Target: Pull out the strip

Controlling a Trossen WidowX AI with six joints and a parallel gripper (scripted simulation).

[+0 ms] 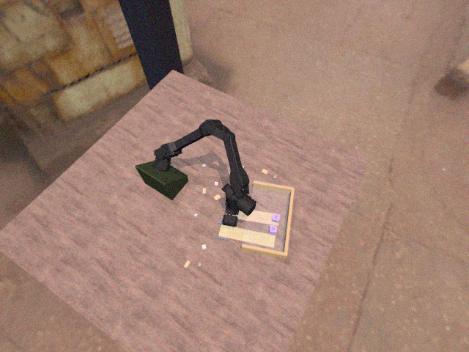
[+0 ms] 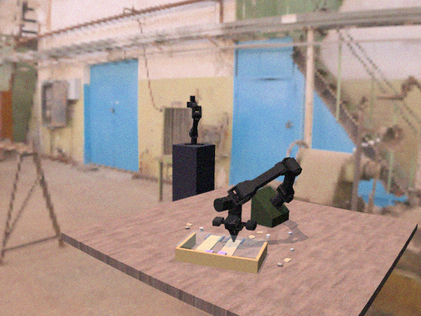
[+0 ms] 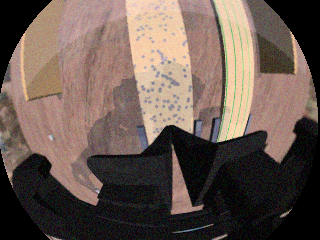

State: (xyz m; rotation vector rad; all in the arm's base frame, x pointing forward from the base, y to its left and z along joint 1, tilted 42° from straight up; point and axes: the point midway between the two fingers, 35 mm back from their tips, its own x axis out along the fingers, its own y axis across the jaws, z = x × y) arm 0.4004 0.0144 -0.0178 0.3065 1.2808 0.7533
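Two pale strips lie side by side, running into a frame. The dotted strip (image 3: 162, 70) (image 2: 231, 247) and the green-lined strip (image 3: 239, 65) (image 1: 246, 235) (image 2: 210, 241) show no cube in the wrist view. One purple cube (image 1: 275, 217) (image 2: 222, 253) is at the dotted strip's far end. Another purple cube (image 1: 272, 229) (image 2: 208, 251) is beside the green-lined strip's inner edge; whether it rests on it is unclear. Both cubes bear marks too small to read. My gripper (image 2: 233, 240) (image 3: 169, 128) is shut and empty, pointing down over the dotted strip's near end.
A low wooden frame (image 1: 289, 223) (image 2: 214, 261), open toward the arm's base, surrounds the cubes. A translucent pane seems to cover it. Short blue rails (image 1: 221, 237) (image 3: 198, 128) flank the strips' near ends. Small chips and pebbles (image 1: 199, 264) are scattered around.
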